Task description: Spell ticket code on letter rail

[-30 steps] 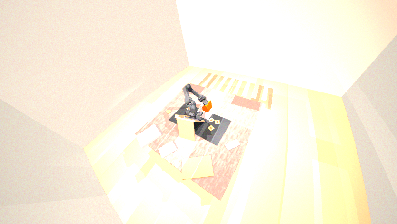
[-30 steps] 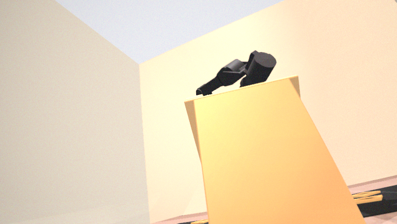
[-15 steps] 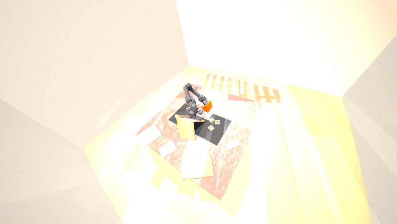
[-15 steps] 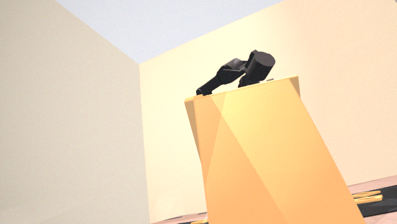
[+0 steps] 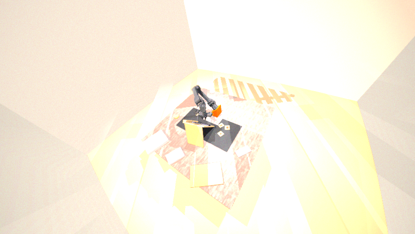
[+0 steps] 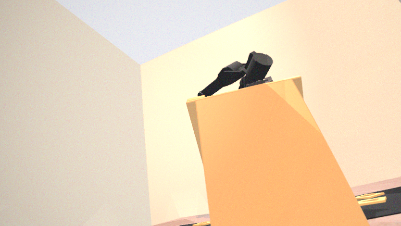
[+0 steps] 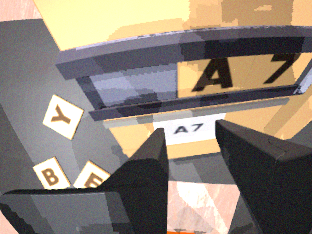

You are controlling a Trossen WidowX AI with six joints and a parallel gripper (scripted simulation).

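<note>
While the gripper [image 5: 204,118] [image 7: 190,131] stood partly open and empty, the rail [image 7: 135,90] at upper right already read A 7, matching the ticket [image 7: 187,129], leaving seemingly nothing to add

Seen in near-black and charcoal: a jointed robot arm [image 5: 197,97] [image 6: 231,74], built of long, slender links and bulkier joints. Noted at one joint: a stout, smooth black cylinder [image 6: 260,66] with a flat round end, slightly greyer on its face. Next to it, an angular, faceted black housing [image 6: 231,73], narrowing into a slim dark link [image 6: 214,86]. Underneath, a dark piece with fine ridges [image 6: 257,81]. On the tool [image 5: 205,117] [image 7: 190,131], two thick black wedge-shaped fingers, tapering to narrow tips; broad flat faces, catching slate-grey light. Faint curved marking on one. Too small to make out from above: any screws.
</note>
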